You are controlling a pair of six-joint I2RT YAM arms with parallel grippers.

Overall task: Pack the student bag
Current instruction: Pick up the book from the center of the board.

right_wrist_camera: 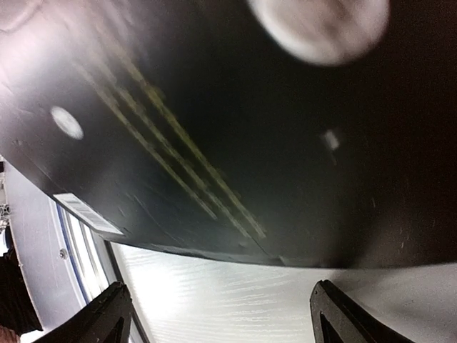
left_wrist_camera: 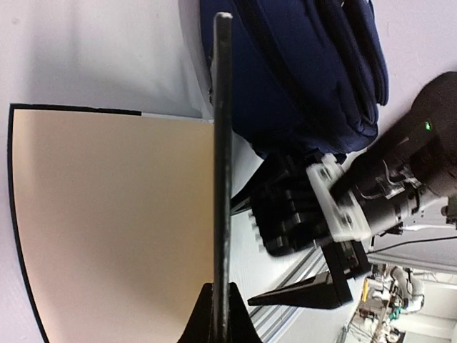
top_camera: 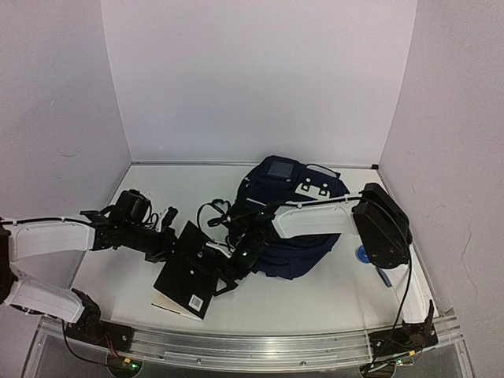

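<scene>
- The left gripper (top_camera: 173, 242) is pinching the black cover of a notebook (top_camera: 189, 276), its jaws pressed together on the cover's edge
- The notebook is lying on the table (top_camera: 331, 293) near the front left, with its cover standing lifted off a cream page (left_wrist_camera: 107, 214)
- The right gripper (right_wrist_camera: 220, 300) is hanging close over the black cover, its fingers (right_wrist_camera: 107, 318) spread wide and gripping nothing
- The student bag (top_camera: 303, 256) is lying at the middle of the table towards the back wall, just beyond the notebook, and the right arm's white link is crossing over it
- A white barcode label (right_wrist_camera: 86, 213) is showing on the cover near one edge
</scene>
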